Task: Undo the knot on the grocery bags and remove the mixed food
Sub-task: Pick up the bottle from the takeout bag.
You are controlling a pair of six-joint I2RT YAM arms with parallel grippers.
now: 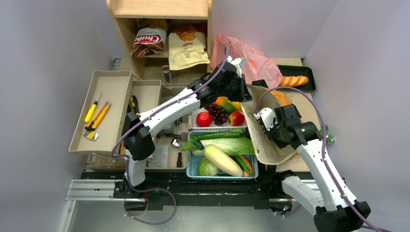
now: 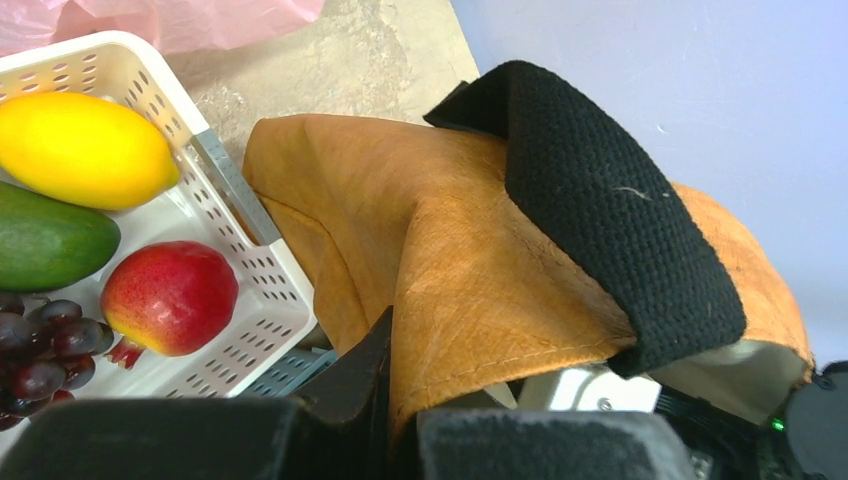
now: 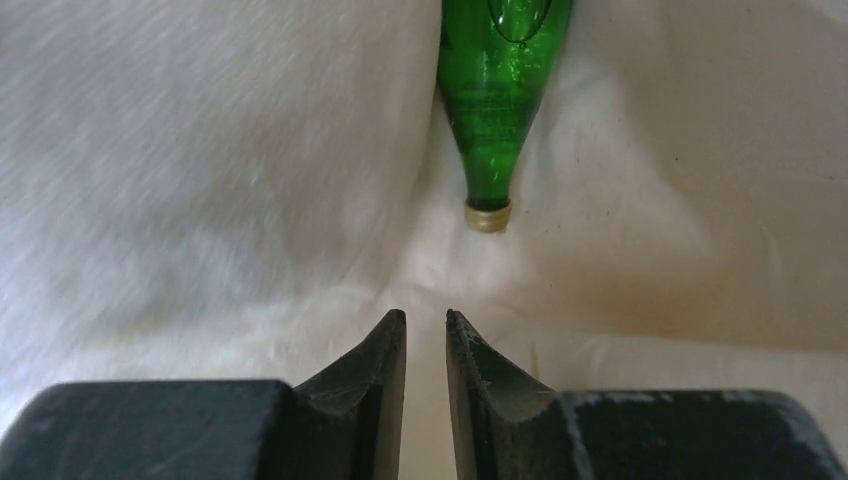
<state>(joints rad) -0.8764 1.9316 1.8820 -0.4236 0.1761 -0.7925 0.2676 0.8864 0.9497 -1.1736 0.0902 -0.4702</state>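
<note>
Beside the white perforated basket [image 2: 240,270], the left pincer [image 2: 405,400] pinches the rim of the black-strapped brown paper bag [image 2: 450,250]; inside it, the right pincer [image 3: 426,328], narrowly spread, empty, faces a green glass bottle [image 3: 495,110].

Green glass bottle [image 3: 497,90], Chubs bag [image 1: 148,42], yellow hand tools [image 1: 91,112]

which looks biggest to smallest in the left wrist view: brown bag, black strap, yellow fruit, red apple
1. brown bag
2. black strap
3. yellow fruit and red apple: nearly alike, the fruit perhaps slightly bigger, so I leave them unranked
</note>
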